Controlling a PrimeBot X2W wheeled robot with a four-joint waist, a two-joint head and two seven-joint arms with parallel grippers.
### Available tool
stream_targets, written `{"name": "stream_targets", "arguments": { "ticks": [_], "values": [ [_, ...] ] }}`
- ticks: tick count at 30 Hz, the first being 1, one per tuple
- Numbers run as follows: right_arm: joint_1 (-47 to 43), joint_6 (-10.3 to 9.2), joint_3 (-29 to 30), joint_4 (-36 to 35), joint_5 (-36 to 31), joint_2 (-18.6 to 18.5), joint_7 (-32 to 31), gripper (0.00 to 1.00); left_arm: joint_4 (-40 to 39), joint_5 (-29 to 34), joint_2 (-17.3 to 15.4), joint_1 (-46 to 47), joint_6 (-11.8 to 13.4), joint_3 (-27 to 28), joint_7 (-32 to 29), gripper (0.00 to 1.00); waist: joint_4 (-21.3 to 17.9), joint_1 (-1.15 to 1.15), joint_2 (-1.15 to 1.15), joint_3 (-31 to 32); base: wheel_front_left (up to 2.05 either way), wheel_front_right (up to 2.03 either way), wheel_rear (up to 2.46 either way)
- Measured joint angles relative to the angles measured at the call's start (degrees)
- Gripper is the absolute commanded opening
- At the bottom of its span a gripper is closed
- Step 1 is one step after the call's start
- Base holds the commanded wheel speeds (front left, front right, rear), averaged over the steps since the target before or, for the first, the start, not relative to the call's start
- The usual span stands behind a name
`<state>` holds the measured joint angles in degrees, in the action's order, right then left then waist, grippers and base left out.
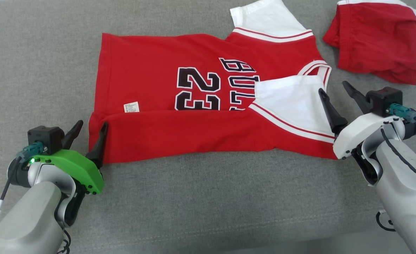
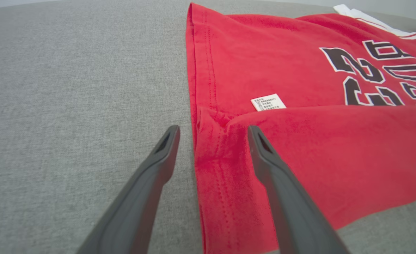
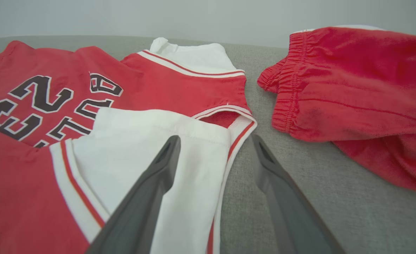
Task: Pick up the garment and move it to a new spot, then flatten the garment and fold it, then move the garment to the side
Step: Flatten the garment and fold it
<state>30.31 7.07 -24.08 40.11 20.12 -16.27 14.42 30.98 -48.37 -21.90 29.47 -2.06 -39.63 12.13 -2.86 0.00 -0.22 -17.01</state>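
Spread jaws are seen on the left gripper, with nothing pinched; the hem edge of the red jersey is framed between them. The right gripper is likewise held open beside the folded-in white sleeve. The jersey is laid on the grey surface, its near side folded over. Red shorts are seen apart, past its collar end.

Shorts right of garment, apart
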Motion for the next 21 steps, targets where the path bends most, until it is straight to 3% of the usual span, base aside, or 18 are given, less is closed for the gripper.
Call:
{"name": "stream_targets", "arguments": {
  "ticks": [10, 16, 21],
  "values": [
    [-2.85, 0.00, 3.60, -4.69, 0.19, 1.00, 0.00, 1.00, -1.16, 2.88, 0.03, -0.07, 0.14, 0.47, 1.67, 1.00, -0.50, 0.00, 0.00, 3.75, 0.00, 0.00, 0.00],
    [-5.04, -0.08, 6.64, -8.90, 0.23, 1.69, 0.00, 1.00, -3.12, 3.25, 0.79, -0.22, 2.14, 3.30, 2.13, 1.00, -1.51, 0.00, 0.00, 5.67, 0.00, 0.00, 0.00],
    [-7.51, -1.81, 11.09, -12.37, 1.68, 2.67, 0.01, 1.00, -5.48, 4.06, 1.78, -0.35, 2.91, 4.46, 2.14, 1.00, -2.39, 0.00, 0.00, 6.68, 0.00, 0.00, 0.00]
  ]
}}
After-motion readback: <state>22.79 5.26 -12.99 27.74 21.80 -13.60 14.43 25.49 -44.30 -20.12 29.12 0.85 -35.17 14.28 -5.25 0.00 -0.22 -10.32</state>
